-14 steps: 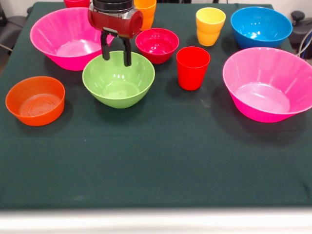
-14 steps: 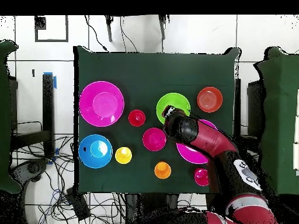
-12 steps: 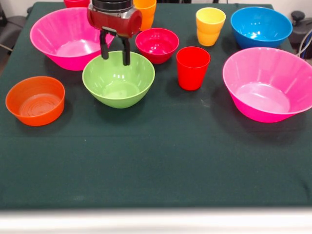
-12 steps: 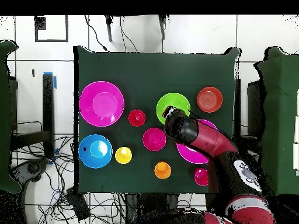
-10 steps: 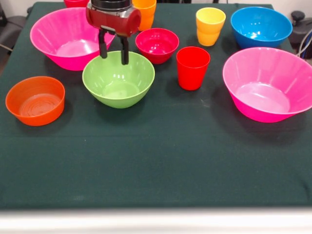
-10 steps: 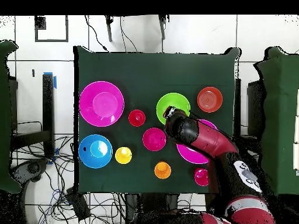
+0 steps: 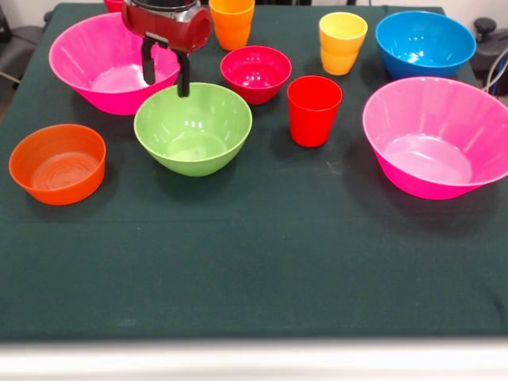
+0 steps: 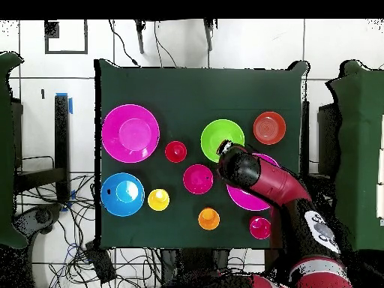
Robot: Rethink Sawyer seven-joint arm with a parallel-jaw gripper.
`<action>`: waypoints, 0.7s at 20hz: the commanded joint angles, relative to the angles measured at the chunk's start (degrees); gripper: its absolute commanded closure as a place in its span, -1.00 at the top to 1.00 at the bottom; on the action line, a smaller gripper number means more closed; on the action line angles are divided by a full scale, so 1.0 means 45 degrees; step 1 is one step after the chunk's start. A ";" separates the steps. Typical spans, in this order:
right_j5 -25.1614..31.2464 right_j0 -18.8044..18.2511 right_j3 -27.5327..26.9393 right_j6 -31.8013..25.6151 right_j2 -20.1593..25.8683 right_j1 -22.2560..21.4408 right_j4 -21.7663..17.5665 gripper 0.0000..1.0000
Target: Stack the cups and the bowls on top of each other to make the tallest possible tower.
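- Front view: I see my gripper [image 7: 165, 78] hanging above the gap between the lime-green bowl [image 7: 193, 128] and the left hot-pink bowl [image 7: 107, 59], jaws apart and holding nothing.
- Nothing is stacked; each vessel sits alone on the dark green surface [image 7: 262, 262].
- The orange bowl [image 7: 57, 163] sits left of the lime-green one; the crimson bowl [image 7: 255, 73] and red cup [image 7: 313, 109] sit to its right.
- Farther back stand the orange cup [image 7: 232, 21], yellow cup [image 7: 342, 42] and blue bowl [image 7: 425, 43]; the second hot-pink bowl [image 7: 435, 136] sits at right.
- Overhead view: my arm [image 8: 274, 184] crosses one hot-pink bowl [image 8: 244, 199], its tip at the lime-green bowl's [image 8: 222, 136] rim.
- A small pink vessel [image 8: 259, 226] sits beside the arm.
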 commanded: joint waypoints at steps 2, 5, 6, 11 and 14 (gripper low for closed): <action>0.1354 0.1047 -0.1120 0.1006 0.0346 0.0712 -0.0224 1.00; 0.1274 0.1381 -0.1284 0.1282 0.0286 0.0854 -0.0021 1.00; 0.1270 0.1641 -0.1389 0.1499 0.0194 0.0870 0.0131 1.00; 0.1287 0.2434 -0.1794 0.2164 -0.0001 0.1182 0.0734 1.00; 0.1160 0.2768 -0.2031 0.2402 -0.0025 0.1475 0.1097 1.00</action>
